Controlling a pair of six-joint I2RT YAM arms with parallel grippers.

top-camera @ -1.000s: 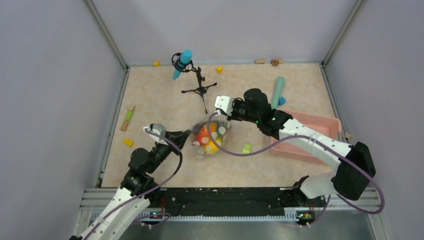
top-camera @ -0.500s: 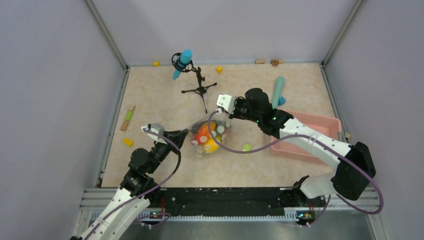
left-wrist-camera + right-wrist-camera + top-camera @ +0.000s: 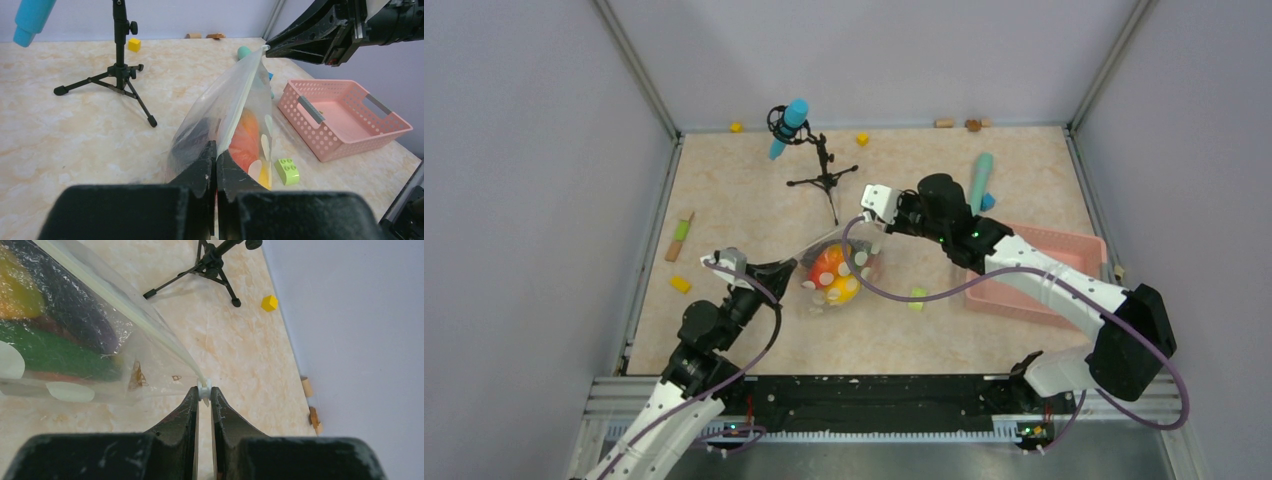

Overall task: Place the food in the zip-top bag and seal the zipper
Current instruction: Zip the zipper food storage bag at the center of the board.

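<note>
A: State of the left gripper (image 3: 216,150)?
B: Tips pressed together, pinching the near end of the zip-top bag's zipper. The bag rises from the tips, drawn taut up and away
A: Where is the food (image 3: 244,140)?
B: Inside the bag, just beyond the tips: orange, yellow, something dark. A green block (image 3: 286,170) sits just right of the tips, the pink basket (image 3: 345,120) farther right, the tripod (image 3: 120,75) far off left
A: And the right gripper (image 3: 204,392)?
B: Clamped on the white end tab of the zipper (image 3: 120,307). The strip runs from its tips off to the upper left, purple and green pieces beneath it. A yellow cube (image 3: 269,303) lies beyond, to the right
</note>
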